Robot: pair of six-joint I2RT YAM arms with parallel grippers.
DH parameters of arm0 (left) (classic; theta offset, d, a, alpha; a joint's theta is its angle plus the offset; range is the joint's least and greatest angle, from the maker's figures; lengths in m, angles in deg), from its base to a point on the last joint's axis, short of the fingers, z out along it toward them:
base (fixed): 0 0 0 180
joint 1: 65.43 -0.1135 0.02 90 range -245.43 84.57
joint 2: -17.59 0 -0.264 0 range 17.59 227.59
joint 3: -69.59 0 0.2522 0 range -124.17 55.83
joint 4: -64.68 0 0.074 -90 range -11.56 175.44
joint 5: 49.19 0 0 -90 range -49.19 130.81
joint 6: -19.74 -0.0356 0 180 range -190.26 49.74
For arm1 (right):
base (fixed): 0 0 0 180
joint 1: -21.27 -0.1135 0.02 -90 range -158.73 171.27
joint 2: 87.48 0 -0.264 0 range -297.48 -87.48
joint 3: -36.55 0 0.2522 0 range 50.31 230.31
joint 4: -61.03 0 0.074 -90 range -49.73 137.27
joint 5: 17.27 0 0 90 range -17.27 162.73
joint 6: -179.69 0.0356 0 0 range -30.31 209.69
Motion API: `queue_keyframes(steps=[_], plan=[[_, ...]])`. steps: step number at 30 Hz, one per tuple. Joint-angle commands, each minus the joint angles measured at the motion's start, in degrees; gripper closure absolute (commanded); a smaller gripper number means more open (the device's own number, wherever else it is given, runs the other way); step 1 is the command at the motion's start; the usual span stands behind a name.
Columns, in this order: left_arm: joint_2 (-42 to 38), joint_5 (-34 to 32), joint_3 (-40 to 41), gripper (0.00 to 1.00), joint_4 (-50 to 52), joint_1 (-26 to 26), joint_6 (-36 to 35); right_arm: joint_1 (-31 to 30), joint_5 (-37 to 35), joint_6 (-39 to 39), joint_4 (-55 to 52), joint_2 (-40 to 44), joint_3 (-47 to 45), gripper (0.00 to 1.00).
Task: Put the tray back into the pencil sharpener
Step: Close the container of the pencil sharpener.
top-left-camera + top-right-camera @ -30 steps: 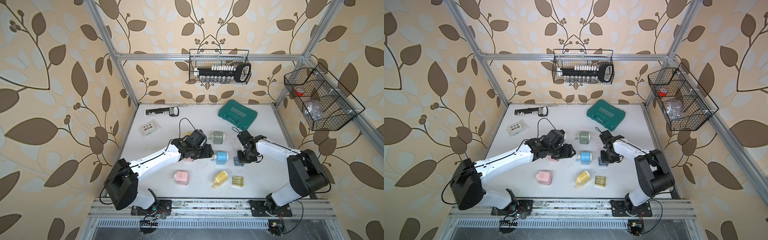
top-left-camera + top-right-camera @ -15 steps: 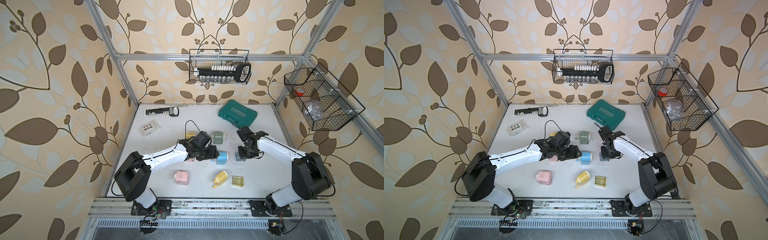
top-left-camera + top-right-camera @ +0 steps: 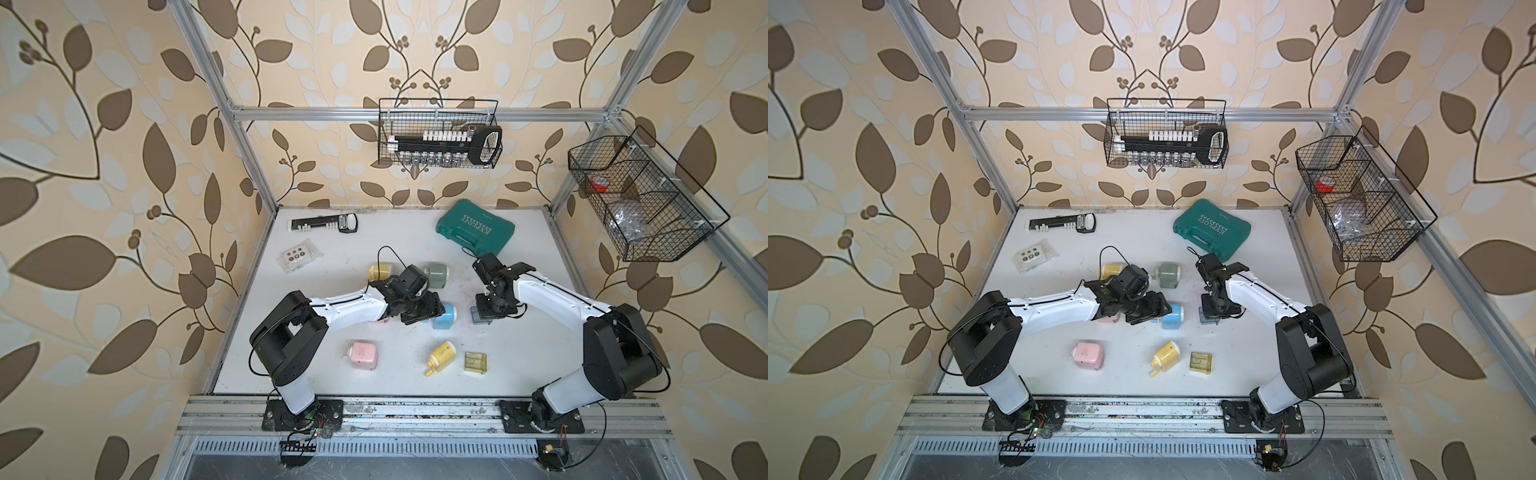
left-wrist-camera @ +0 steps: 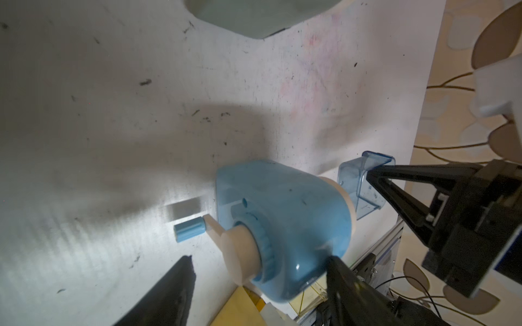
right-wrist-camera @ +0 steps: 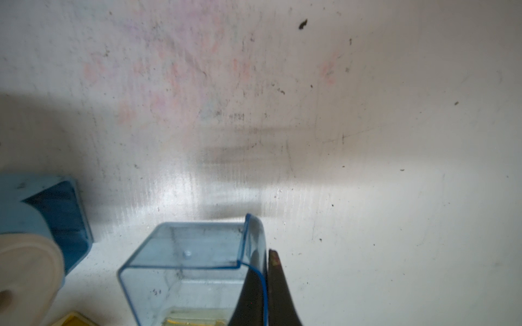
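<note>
Brings the left pincer (image 4: 258,259) much nearer to the blue pencil sharpener (image 4: 282,203) than one second ago. Keeps the right pincer (image 5: 264,255) in nearly the same spot, just beside the sharpener. Holds the left pincer open, one finger on each side of the sharpener's handle end. Seems to touch the body with one finger; leaves a gap at the other, so no squeeze yet. Pinches one wall of the clear blue tray (image 5: 192,254) tight in the right pincer. Holds the tray just beside the sharpener, at the end away from the handle, near but not touching. Cannot tell whether on the white bench (image 3: 395,237) or lifted a little. Shows an empty slot (image 5: 62,209) in the sharpener on the tray's side. Done so far: tray grabbed. Left to do, most likely: steady the sharpener, line up the tray with the slot, push in all the way.
</note>
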Motion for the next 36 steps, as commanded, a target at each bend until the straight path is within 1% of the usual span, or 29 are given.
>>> queue_keyframes(steps=[1,12,17,28,36], plan=[[-0.09,1.64,-1.29,0.27,-1.36,0.50,0.16,-0.84,-0.11,1.15,-0.38,-2.44,1.92,1.00],[1.10,2.15,-1.72,0.28,-0.38,0.50,-0.64,-5.02,-0.30,5.65,0.14,-9.45,5.40,1.00],[1.63,2.37,-1.68,0.29,-0.73,0.50,-0.73,-6.27,-0.72,6.81,0.17,-11.32,6.57,1.00],[2.50,2.96,-1.93,0.30,-1.34,0.50,-0.64,-7.51,-0.83,8.59,0.32,-12.83,7.50,1.00],[3.07,3.20,-1.62,0.32,-1.78,0.50,-0.55,-8.54,-0.34,9.04,0.75,-11.94,7.69,1.00]])
